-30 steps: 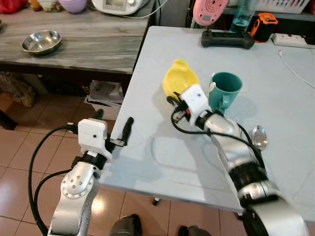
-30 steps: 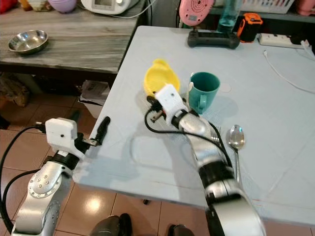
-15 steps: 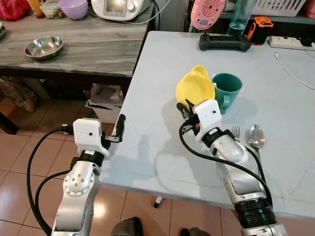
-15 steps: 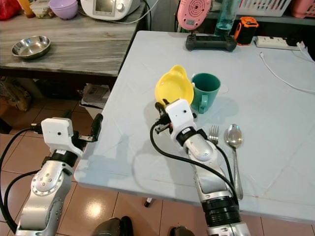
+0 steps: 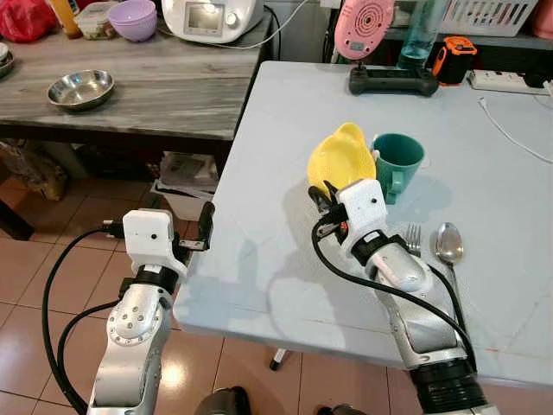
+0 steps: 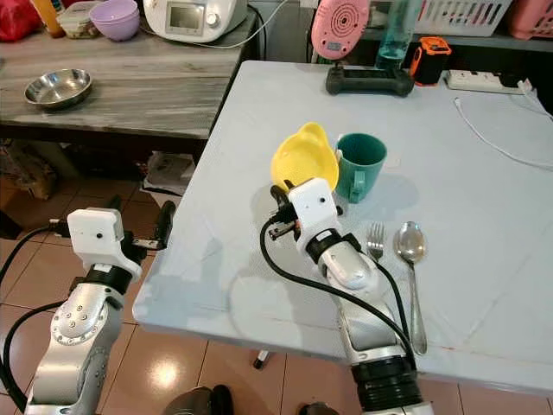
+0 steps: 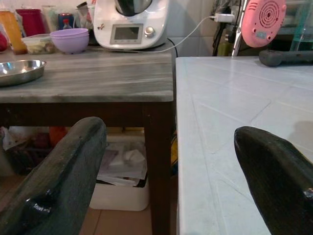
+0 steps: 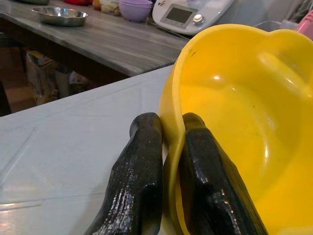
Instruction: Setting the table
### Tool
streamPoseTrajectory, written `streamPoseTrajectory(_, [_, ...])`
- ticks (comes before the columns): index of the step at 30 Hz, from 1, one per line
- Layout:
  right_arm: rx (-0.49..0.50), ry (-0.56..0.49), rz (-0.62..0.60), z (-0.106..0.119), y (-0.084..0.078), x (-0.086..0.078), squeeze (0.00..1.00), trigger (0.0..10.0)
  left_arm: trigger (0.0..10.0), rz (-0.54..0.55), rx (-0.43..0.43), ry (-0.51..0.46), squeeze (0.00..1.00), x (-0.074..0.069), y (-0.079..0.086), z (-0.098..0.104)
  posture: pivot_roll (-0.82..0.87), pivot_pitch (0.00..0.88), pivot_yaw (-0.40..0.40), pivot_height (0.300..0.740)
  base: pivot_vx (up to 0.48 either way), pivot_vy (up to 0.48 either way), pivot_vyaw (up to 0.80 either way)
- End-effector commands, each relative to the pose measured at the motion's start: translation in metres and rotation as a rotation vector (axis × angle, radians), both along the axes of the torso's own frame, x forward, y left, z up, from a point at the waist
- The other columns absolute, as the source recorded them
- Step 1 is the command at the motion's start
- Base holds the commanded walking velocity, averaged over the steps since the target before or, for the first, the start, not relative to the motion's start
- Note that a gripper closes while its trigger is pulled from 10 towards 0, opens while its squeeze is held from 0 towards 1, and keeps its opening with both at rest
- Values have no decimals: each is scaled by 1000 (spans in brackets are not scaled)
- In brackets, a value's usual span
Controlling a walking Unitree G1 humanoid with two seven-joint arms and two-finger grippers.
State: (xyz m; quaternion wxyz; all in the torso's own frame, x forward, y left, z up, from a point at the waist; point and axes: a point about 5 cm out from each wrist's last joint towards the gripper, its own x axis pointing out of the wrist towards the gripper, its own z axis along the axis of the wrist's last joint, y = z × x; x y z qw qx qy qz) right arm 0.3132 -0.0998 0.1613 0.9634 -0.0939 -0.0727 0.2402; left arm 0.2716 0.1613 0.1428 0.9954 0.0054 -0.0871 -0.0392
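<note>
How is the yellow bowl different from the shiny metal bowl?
The yellow bowl is tipped up on its edge, pinched at the rim by the right gripper; the metal bowl sits flat, untouched. The yellow bowl is at the pale table, beside a green mug; the metal bowl rests on the grey wooden counter. Both look empty.

Silver arms, white boxy wrist housings, looping black cables, long black-fingered left claw point(image 5: 205, 226).

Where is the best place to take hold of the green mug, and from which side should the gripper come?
Grip the green mug by its handle, coming from the table's near edge: the mug stands upright with the handle facing the robot. The yellow bowl held by the right gripper crowds its left side.
</note>
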Motion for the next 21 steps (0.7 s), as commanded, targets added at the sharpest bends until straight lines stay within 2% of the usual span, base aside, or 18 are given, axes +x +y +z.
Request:
streamPoseTrajectory(1, [14, -19, 10, 7, 3, -2, 0, 10000, 10000, 31, 6, 23, 0, -3, 5, -4, -43, 105, 45, 740, 0, 0, 0])
streamPoseTrajectory(7, [15, -5, 11, 5, 3, -2, 0, 10000, 10000, 45, -4, 47, 0, -7, 8, -8, -38, 107, 44, 740, 0, 0, 0])
streamPoseTrajectory(19, [26, 7, 6, 4, 4, -4, 0, 10000, 10000, 20, -19, 65, 0, -5, 6, -9, -46, 111, 49, 740, 0, 0, 0])
streamPoseTrajectory(21, [28, 8, 5, 4, 3, -4, 0, 10000, 10000, 14, -10, 63, 0, -6, 5, -9, -46, 113, 49, 740, 0, 244, 0])
